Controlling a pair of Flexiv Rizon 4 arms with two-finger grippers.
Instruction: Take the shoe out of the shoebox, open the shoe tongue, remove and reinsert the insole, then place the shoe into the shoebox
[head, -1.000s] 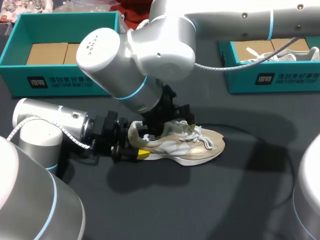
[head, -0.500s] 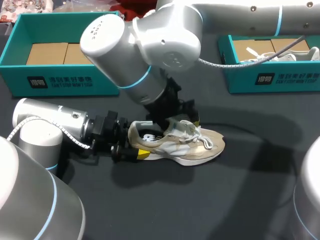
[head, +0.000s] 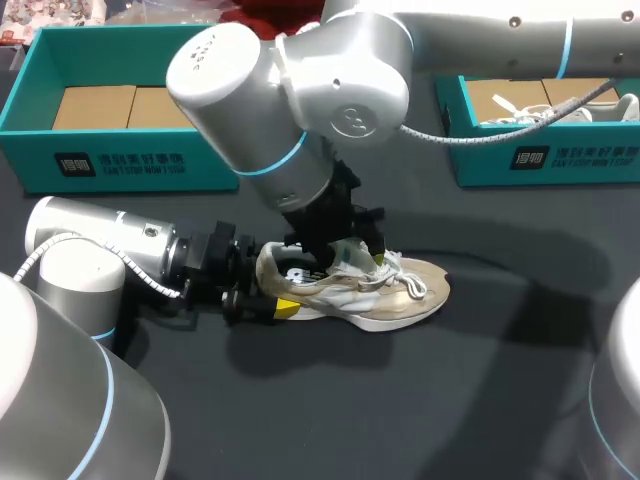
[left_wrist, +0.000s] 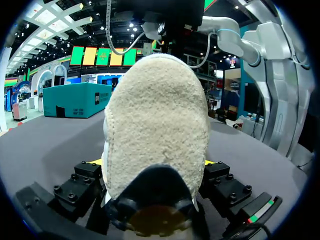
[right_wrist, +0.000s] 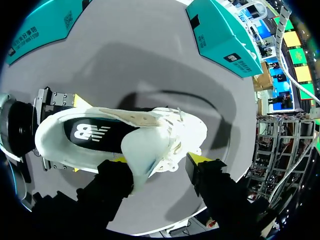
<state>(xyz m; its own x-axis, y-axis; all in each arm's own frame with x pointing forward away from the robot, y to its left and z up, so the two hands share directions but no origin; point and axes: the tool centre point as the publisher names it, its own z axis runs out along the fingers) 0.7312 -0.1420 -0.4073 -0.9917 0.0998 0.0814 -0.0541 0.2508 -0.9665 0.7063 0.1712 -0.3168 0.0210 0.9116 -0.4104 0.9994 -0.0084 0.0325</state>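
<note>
Shoe (head: 405, 292): beige and white, I see it upright on its sole.
Tongue (right_wrist: 144, 150): lifted up.
Insole (right_wrist: 95, 135): black, lying inside.
Shoebox (head: 130, 150): teal, open, well behind the shoe.

Dark grey table (head: 480, 400). Far right: second teal box (head: 545, 160), holding what looks like another white shoe (head: 625, 105).

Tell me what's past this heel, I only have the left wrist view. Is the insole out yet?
Observer: No. The black insole is lying inside the shoe.
Operator: Where's the other gripper?
Observer: The right gripper is open above the shoe's mouth, straddling the raised tongue.
</note>
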